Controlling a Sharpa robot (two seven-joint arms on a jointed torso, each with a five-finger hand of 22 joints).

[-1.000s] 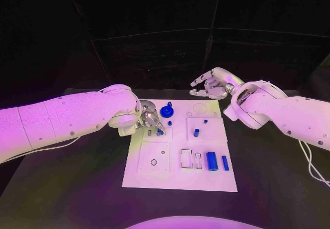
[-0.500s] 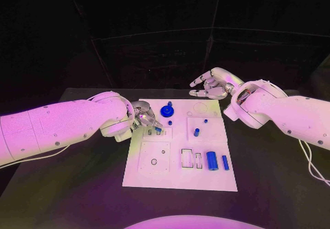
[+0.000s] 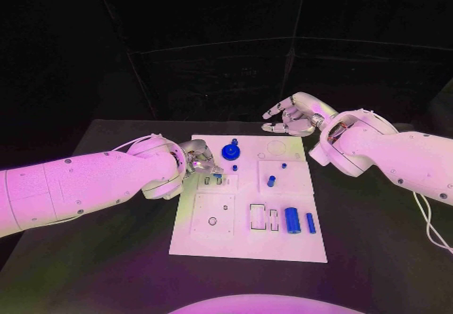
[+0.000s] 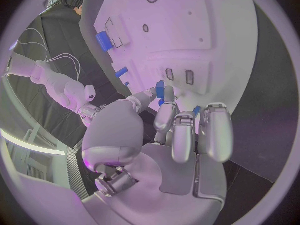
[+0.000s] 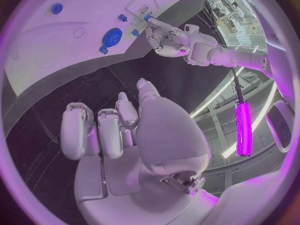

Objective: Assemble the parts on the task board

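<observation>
task board point(image 3: 247, 245) mid-table. left hand point(image 3: 201, 161) at its left edge pinches a small blue peg point(image 4: 160, 89), likely poised for insertion. right hand point(image 3: 294, 112) idle beyond the far edge, fingers loosely apart, empty.

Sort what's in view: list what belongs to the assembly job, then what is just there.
Job:
- task board
- small blue part pinched in the left hand
- blue disc part
- blue cylinder
- blue bar

Just there:
- black table
- right hand, holding nothing beyond the board
</observation>
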